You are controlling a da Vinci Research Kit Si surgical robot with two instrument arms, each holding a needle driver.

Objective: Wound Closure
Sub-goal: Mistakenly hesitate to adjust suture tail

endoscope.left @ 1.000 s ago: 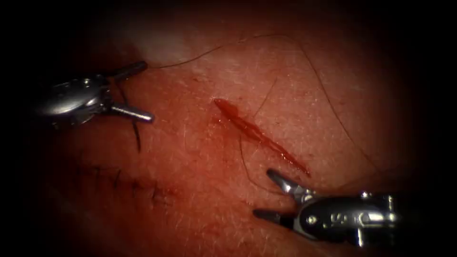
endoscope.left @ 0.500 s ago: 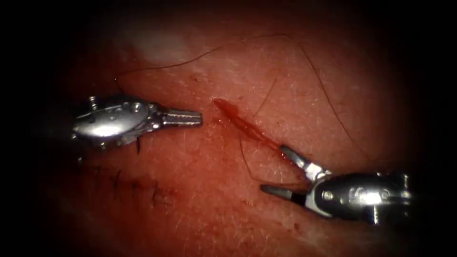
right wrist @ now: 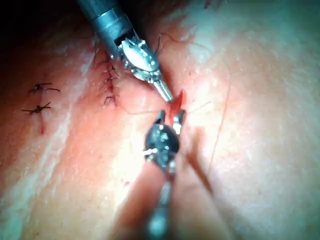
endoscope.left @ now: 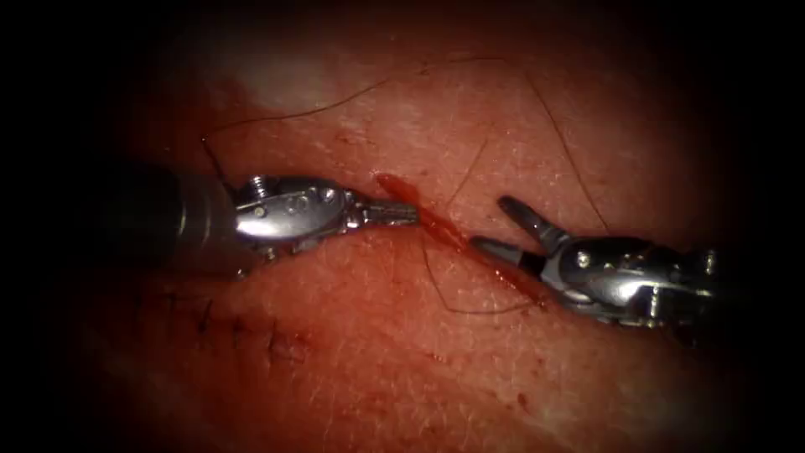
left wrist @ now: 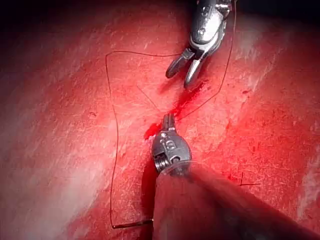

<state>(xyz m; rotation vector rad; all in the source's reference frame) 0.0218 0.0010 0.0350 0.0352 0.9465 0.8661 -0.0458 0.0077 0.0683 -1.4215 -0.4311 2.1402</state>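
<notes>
At the cut (endoscope.left: 457,239), the left tool (endoscope.left: 402,211) arrives with jaws pressed together, holding nothing; the right tool (endoscope.left: 503,225) straddles the far end, jaws spread, empty. Loose thread (endoscope.left: 444,289) loops across the tissue (endoscope.left: 352,361). The needle can't be made out. Best kept slow, tips clear of the thread. From the right wrist, finished stitches (right wrist: 109,82) appear beside the left tool.

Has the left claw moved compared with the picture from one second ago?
Yes. The left claw has moved toward the picture's right in the endoscope view and now sits shut at the upper end of the cut; before, it was open, far left of it.
</notes>
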